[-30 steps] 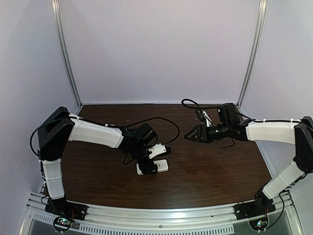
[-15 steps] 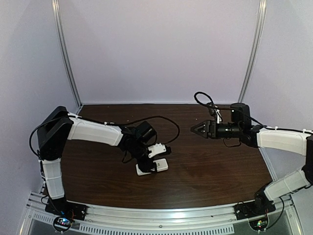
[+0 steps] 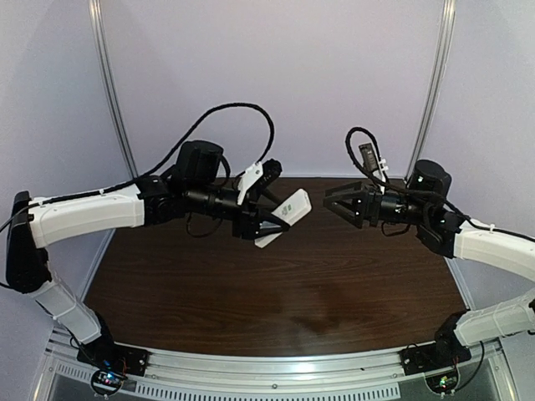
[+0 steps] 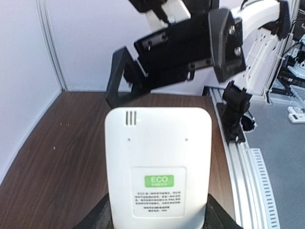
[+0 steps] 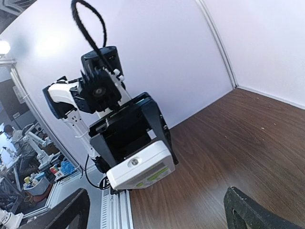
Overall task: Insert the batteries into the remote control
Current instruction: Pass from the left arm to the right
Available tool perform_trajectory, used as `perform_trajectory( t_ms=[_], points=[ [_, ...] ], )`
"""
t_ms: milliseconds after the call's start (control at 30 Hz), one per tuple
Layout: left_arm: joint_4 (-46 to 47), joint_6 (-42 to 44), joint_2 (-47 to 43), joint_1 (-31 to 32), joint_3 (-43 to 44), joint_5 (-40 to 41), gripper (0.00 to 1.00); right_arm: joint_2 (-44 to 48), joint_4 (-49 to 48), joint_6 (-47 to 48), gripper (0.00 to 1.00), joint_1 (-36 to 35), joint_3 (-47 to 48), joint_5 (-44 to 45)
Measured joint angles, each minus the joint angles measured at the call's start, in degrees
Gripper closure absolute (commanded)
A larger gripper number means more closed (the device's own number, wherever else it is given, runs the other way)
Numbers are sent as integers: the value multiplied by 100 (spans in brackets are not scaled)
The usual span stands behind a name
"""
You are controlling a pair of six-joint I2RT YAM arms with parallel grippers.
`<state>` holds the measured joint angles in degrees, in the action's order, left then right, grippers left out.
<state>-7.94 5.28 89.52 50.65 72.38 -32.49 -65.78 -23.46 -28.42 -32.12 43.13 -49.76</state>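
A: Where is the remote control (image 3: 291, 207)?
B: In the air, the table (image 3: 251, 284) well below it. The left gripper (image 3: 267, 219) is clamped on its lower end, and its green-labelled back faces the left wrist camera.
A: And the right gripper (image 3: 334, 203)?
B: Facing the remote's free end, near it but not touching, fingers spread wide, holding nothing.

The remote control (image 3: 288, 210) sits between the fingers of the left gripper (image 3: 267, 224), high above the middle of the table (image 3: 276, 305), with the right gripper (image 3: 338, 204) to its right, facing it, apart.
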Motion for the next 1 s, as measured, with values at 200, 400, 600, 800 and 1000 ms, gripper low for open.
perform_trajectory(
  t_ms=[200, 400, 600, 800, 1000],
  points=[
    [1034, -568, -352, 0, -195, -658, 72, -33, 17, 435, 0, -719, 420, 22],
    [1609, -1025, -356, 0, -382, -1270, 72, -249, 243, 1010, 2, -1193, 977, 164],
    [2037, -1366, -356, 0, -505, -1602, 72, -479, 413, 1355, 18, -1346, 1244, 225],
    [2380, -1646, -319, 0, -555, -1738, 72, -568, 555, 1523, 30, -1460, 1303, 310],
    [2542, -1836, -223, -9, -573, -1764, 71, -546, 634, 1648, 46, -1517, 1307, 468]
  ],
)
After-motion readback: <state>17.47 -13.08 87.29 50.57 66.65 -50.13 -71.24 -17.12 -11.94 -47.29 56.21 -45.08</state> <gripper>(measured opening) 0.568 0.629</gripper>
